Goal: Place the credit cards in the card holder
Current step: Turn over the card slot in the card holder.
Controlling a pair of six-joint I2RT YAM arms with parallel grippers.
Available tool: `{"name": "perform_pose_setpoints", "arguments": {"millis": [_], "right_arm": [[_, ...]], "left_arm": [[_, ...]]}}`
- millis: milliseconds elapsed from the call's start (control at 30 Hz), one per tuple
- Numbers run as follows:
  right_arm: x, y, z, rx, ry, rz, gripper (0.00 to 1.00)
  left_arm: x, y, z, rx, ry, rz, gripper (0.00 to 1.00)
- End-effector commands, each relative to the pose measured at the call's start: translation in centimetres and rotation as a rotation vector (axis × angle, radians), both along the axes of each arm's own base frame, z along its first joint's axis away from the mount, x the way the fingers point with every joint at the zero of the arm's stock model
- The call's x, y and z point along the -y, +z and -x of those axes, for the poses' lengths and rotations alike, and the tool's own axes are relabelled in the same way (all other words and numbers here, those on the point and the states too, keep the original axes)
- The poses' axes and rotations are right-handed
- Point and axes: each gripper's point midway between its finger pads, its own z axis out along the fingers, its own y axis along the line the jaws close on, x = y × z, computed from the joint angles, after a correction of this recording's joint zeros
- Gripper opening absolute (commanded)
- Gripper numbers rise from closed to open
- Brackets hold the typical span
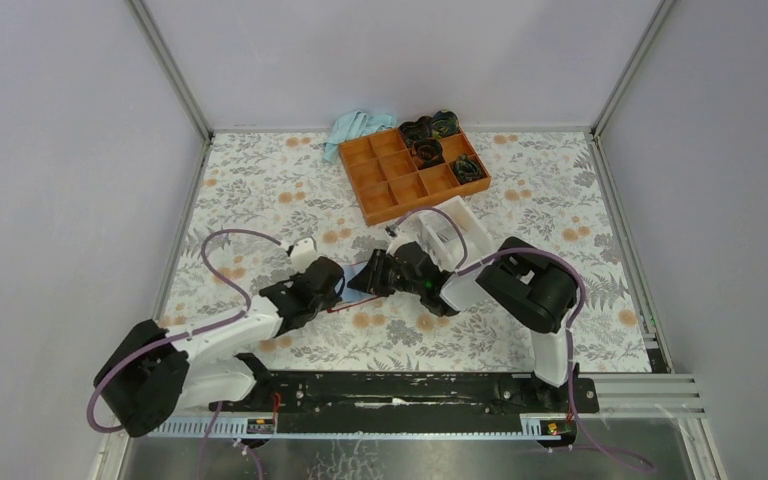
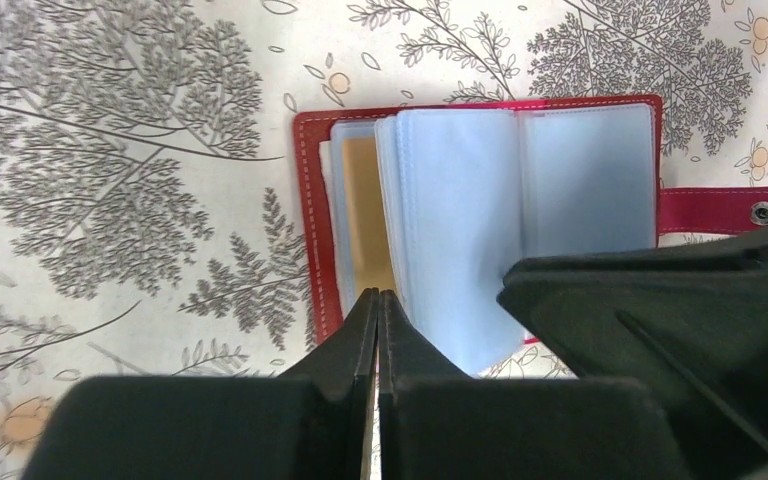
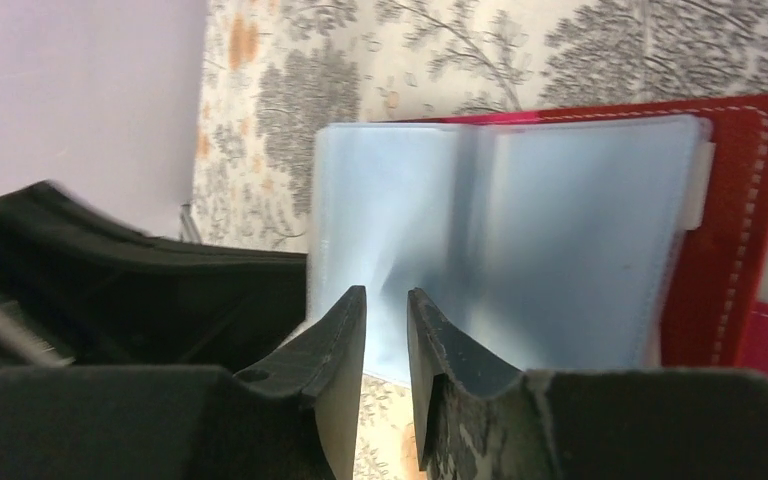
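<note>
The dark-red card holder [image 2: 310, 200] lies open on the floral table, its light blue clear sleeves [image 2: 480, 220] fanned up. A tan-gold card [image 2: 365, 215] sits in a left pocket. The snap tab [image 2: 730, 210] points right. My left gripper [image 2: 378, 297] is shut, its tips at the holder's near edge between the gold card and the sleeves; nothing shows between the jaws. My right gripper [image 3: 387, 295] is narrowly open, its tips at the edge of the sleeves [image 3: 520, 240] from the other side. In the top view both grippers, left [image 1: 338, 284] and right [image 1: 372, 275], meet over the holder [image 1: 356, 283].
An orange compartment tray [image 1: 400, 185] with dark items stands at the back. A whitish clear box [image 1: 457, 228] lies just behind the right gripper. A light blue cloth [image 1: 355, 127] lies by the back wall. Walls close in the table on the left, right and back.
</note>
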Motion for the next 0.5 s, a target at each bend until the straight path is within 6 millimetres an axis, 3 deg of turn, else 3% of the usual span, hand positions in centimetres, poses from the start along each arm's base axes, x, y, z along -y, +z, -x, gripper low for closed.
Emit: {"name": "perform_pose_setpoints", "arguments": {"millis": [0, 133, 267, 367, 467], "right_arm": [[-0.1, -1.3, -1.5, -0.016, -0.049, 0.059, 0.29], [0.1, -2.5, -1.8, -0.027, -0.057, 0.12, 0.28], [0.2, -3.1, -2.0, -0.029, -0.064, 0.149, 0.28], [0.4, -3.1, -2.1, -0.023, -0.068, 0.163, 0.28], [0.7, -2.8, -2.3, -0.007, -0.078, 0.171, 0.28]], "left_arm": [[-1.4, 2.2, 0.0, 0.039, 0.046, -0.034, 0.0], [-2.1, 4.1, 0.0, 0.076, 0.062, -0.031, 0.0], [-1.5, 5.5, -0.4, 0.102, 0.046, -0.003, 0.01], [-0.4, 5.7, -0.9, 0.095, 0.017, 0.005, 0.01], [0.2, 4.6, -1.3, 0.071, -0.001, -0.014, 0.01]]}}
